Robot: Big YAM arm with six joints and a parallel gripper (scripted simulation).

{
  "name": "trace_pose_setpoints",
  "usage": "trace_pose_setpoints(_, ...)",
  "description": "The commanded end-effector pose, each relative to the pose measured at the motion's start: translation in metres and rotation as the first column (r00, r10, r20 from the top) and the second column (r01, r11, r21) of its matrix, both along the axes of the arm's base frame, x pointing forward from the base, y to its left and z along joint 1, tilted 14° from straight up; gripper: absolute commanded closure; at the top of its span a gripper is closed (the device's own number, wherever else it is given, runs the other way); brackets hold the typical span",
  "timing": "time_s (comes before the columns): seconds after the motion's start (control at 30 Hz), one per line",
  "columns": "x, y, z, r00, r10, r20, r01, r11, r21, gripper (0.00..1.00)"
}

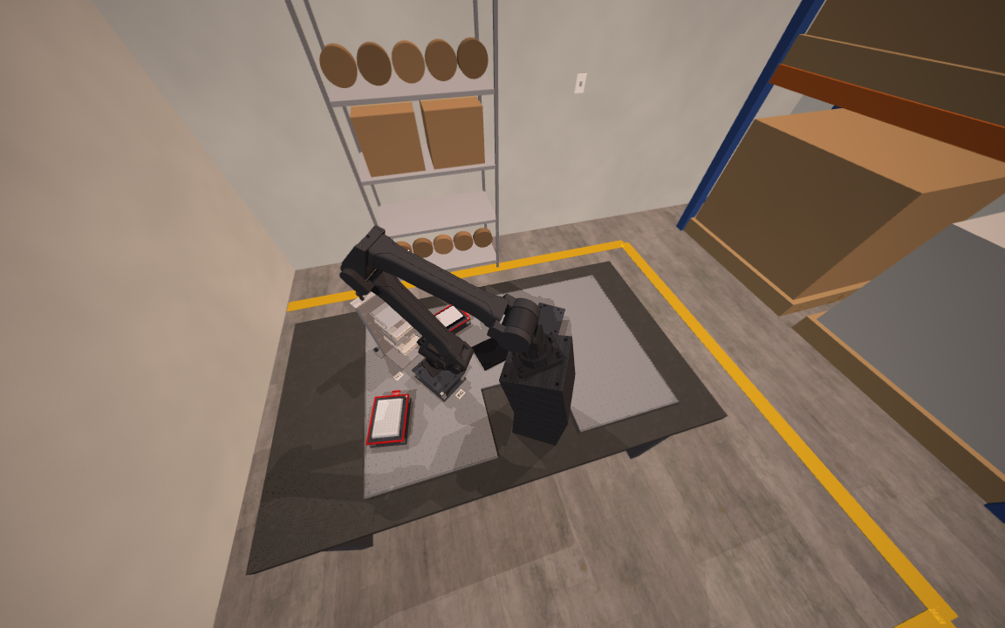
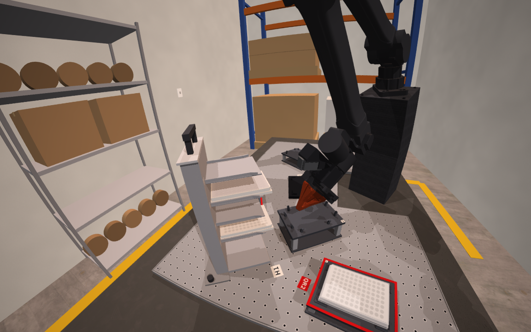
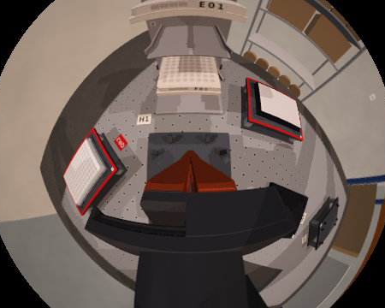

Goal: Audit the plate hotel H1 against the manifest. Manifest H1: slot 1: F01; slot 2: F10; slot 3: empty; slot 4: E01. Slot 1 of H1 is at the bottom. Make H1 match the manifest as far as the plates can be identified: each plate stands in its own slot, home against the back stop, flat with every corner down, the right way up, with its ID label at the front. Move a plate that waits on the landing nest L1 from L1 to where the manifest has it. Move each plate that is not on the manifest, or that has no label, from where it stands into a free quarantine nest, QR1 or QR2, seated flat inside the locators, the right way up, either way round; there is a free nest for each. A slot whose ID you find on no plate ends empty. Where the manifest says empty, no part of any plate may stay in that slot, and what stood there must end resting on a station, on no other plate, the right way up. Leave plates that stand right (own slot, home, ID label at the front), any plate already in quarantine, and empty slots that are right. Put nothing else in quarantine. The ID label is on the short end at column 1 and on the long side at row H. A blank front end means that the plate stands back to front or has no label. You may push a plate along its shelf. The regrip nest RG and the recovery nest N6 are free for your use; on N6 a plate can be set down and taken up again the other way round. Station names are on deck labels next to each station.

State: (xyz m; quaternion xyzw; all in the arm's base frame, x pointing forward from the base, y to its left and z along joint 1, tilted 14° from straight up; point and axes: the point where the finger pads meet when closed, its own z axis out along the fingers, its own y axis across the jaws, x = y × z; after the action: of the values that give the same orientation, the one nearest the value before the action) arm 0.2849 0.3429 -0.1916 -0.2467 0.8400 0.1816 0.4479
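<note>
The plate hotel H1 point(image 2: 226, 206) stands on the deck by its label point(image 3: 145, 119). An upper slot holds a plate with E01 point(image 3: 211, 5) on its front end; it sticks out a little past the shelves point(image 2: 242, 189). A lower slot holds a plate with wells up point(image 2: 244, 226), also seen in the wrist view point(image 3: 189, 74); I can read F01 on its front. The bottom shelf point(image 2: 247, 251) looks bare. My gripper point(image 2: 308, 202) point(image 3: 190, 155) has its orange fingers shut on nothing. It hangs just above an empty black nest point(image 2: 309, 226) in front of the hotel.
QR2 point(image 2: 356, 295) holds a white plate in its red frame, and QR1 point(image 3: 278, 105) holds another. A second empty black nest point(image 2: 292, 157) sits behind near the arm's base point(image 2: 383, 144). A metal rack point(image 2: 73, 144) stands off the deck.
</note>
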Motion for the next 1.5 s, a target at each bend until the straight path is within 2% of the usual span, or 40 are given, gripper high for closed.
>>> trace_pose_setpoints(0.0,-0.011,-0.006,0.001,1.0,0.002,-0.009,-0.001,1.0,0.006,1.0)
trace_pose_setpoints(0.33,-0.025,-0.017,-0.003,1.0,0.002,-0.011,-0.002,1.0,0.003,1.0)
trace_pose_setpoints(0.37,-0.022,-0.01,0.014,1.0,0.003,0.006,-0.003,1.0,0.03,0.0)
trace_pose_setpoints(0.63,-0.029,-0.02,0.026,1.0,0.003,-0.011,-0.003,1.0,0.004,0.0)
trace_pose_setpoints(1.47,-0.051,-0.043,0.094,1.0,0.003,-0.009,-0.002,1.0,0.005,0.0)
